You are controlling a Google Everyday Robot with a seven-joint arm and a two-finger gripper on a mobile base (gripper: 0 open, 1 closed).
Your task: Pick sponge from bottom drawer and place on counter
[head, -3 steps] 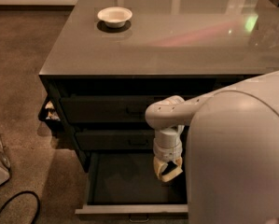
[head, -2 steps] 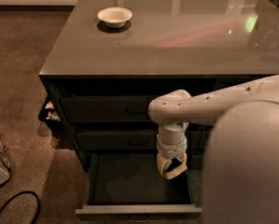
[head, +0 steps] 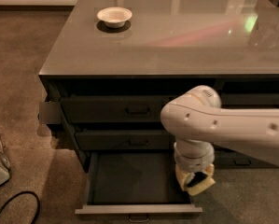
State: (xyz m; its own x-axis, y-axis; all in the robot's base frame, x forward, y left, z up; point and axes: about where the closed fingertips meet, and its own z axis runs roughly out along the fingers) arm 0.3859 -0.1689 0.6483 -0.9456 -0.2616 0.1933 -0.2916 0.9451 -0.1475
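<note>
Above bottom drawer (head: 129, 183), hand (head: 195, 181) pointing down

The bottom drawer (head: 139, 210), dark grey and lowest of its stack, stands pulled well out over the bare floor, with a small pull handle on its flat front and a dark floor inside on which I can make out nothing. The gripper (head: 195, 181) hangs just above the drawer's right front corner, and at its tip sits what looks like the sponge (head: 203, 185), a small pale yellow block with a dark face, tilted and off the drawer floor. Above the cabinet, the counter (head: 176, 45) spreads wide, flat and glossy grey-brown, throwing back streaks of light.
</note>
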